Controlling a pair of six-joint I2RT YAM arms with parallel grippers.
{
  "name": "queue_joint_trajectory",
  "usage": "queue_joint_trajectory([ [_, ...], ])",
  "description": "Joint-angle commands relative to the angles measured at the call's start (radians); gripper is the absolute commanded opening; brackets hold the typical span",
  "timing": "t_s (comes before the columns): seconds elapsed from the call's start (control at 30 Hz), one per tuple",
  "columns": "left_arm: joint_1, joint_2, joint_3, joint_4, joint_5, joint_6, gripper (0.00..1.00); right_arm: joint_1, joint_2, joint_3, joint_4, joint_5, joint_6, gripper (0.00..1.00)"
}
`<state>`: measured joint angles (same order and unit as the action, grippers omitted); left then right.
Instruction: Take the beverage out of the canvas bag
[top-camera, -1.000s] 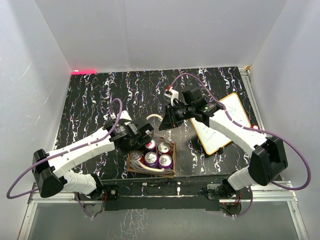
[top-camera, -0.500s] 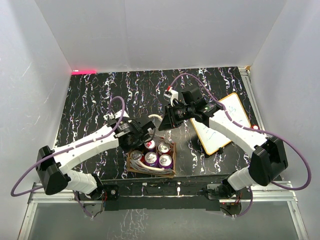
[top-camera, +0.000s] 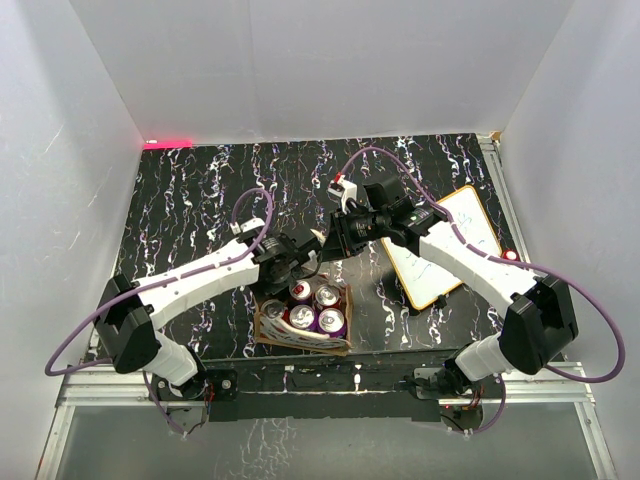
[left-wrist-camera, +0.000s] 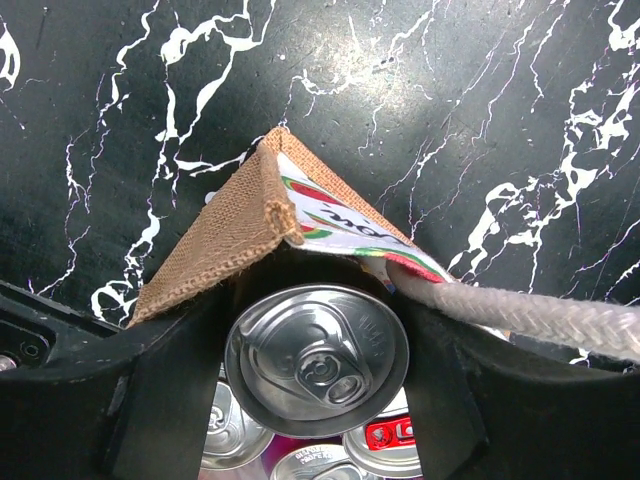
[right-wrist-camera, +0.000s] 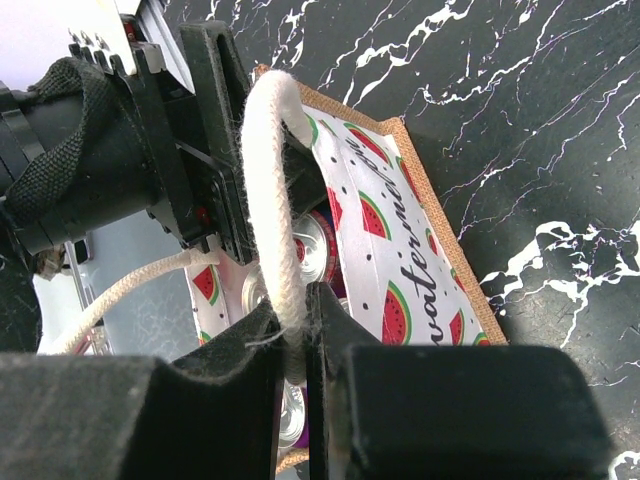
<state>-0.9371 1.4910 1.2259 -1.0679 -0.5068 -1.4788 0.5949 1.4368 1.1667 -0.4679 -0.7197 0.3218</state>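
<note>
Since the left gripper (top-camera: 292, 268) has its two fingers pressed against either side of the beverage can (left-wrist-camera: 317, 360), which sits in the far-left corner of the canvas bag (left-wrist-camera: 215, 235), you look to be at the point of the lift, and that is where trouble is likeliest. The can's top sits nearer the wrist camera than the other cans (top-camera: 329, 320), so it seems partly raised, though it is inside the bag all the same. Watch that corner: the fabric folds in tight against the can's far rim, and a straight pull could drag the whole bag up with it. The right gripper (right-wrist-camera: 296, 325) is pinched shut on the cream handle (right-wrist-camera: 270, 200), holding the rope up above the bag's mouth. That rope runs just beside one of the left gripper's fingers, so it could snag the finger or the can as you rise. If the right arm pulls harder, the light bag may tip and spill its load. The can's smooth wall may also slip if the squeeze is slack.
</note>
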Motion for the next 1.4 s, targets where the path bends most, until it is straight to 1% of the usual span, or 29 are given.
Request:
queue_joint_trajectory([
  [0.0, 0.036, -0.003, -0.009, -0.027, -0.039, 0.050, 0.60, 0.006, -0.044, -0.004, 0.032, 0.002, -0.003, 0.13],
  [0.07, 0.044, -0.009, -0.006, -0.032, -0.042, 0.063, 0.56, 0.006, -0.045, -0.005, 0.031, 0.001, -0.002, 0.13],
  [0.17, 0.046, -0.017, 0.015, -0.045, -0.051, 0.088, 0.44, 0.006, -0.046, -0.006, 0.031, 0.002, -0.001, 0.13],
  [0.27, 0.046, -0.013, 0.059, -0.073, -0.058, 0.120, 0.36, 0.006, -0.041, -0.003, 0.031, -0.001, -0.002, 0.13],
  [0.4, 0.045, -0.004, 0.161, -0.119, -0.055, 0.181, 0.21, 0.008, -0.031, 0.004, 0.029, -0.002, -0.002, 0.13],
  [0.57, 0.046, -0.008, 0.291, -0.179, -0.050, 0.260, 0.08, 0.011, -0.023, 0.016, 0.026, -0.004, -0.001, 0.12],
  [0.63, 0.045, -0.011, 0.338, -0.196, -0.041, 0.290, 0.00, 0.011, -0.022, 0.014, 0.026, -0.003, -0.001, 0.12],
  [0.93, 0.045, -0.036, 0.575, -0.308, 0.008, 0.428, 0.00, 0.011, -0.019, 0.011, 0.026, 0.000, -0.002, 0.12],
  [1.03, 0.046, -0.075, 0.632, -0.270, 0.046, 0.511, 0.00, 0.011, -0.014, 0.011, 0.026, -0.002, -0.003, 0.12],
  [1.13, 0.045, -0.116, 0.682, -0.240, 0.074, 0.561, 0.00, 0.012, -0.009, 0.014, 0.026, -0.003, -0.002, 0.12],
  [1.27, 0.045, -0.146, 0.800, -0.276, 0.032, 0.577, 0.00, 0.013, -0.006, 0.012, 0.025, -0.007, 0.002, 0.12],
  [1.37, 0.046, -0.132, 0.909, -0.332, -0.050, 0.594, 0.00, 0.012, -0.006, 0.009, 0.025, -0.009, 0.006, 0.12],
])
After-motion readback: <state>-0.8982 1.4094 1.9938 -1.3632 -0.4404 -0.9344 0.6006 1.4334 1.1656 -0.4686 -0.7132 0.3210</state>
